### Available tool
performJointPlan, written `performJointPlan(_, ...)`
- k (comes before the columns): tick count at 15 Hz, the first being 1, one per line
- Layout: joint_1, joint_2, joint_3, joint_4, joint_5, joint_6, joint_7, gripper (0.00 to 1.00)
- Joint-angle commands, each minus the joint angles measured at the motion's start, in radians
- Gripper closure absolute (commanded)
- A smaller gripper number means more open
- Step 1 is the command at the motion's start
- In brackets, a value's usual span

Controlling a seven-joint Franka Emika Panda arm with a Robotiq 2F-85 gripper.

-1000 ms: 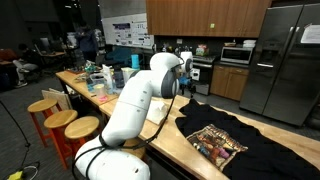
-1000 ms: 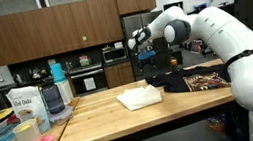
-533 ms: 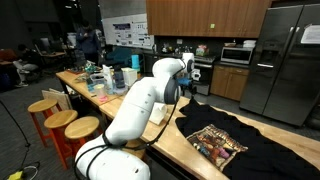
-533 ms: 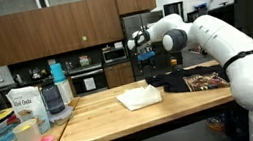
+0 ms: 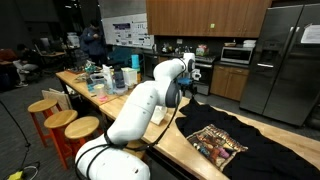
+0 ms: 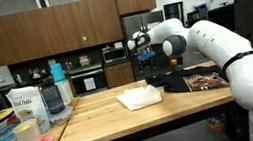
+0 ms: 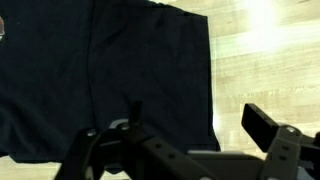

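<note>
Fig.: Robotiq gripper (image 7: pixel 192 108), pointing down w/ jaws wide apart & holding nothing, hangs over the edge of the black T-shirt (image 7: pixel 100 70), spread flat, graphic up, on the wooden countertop (image 7: pixel 262 70), near a folded white cloth (image 6: pixel 139 97).
</note>
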Motion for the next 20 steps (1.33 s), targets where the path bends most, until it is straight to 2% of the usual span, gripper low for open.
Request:
performJointPlan(1,-0.016,0.039,0.013,0.086,0.023,-0.057,-0.009,0.0)
performJointPlan(10,-0.015,0.053,0.028,0.137,0.049,-0.156,0.009,0.0)
performJointPlan(12,-0.012,0.051,0.031,0.146,0.057,-0.142,0.006,0.0)
performJointPlan(13,-0.003,0.043,0.018,0.105,0.034,-0.121,0.003,0.0)
performJointPlan(20,-0.006,0.049,0.024,0.122,0.047,-0.147,0.037,0.0)
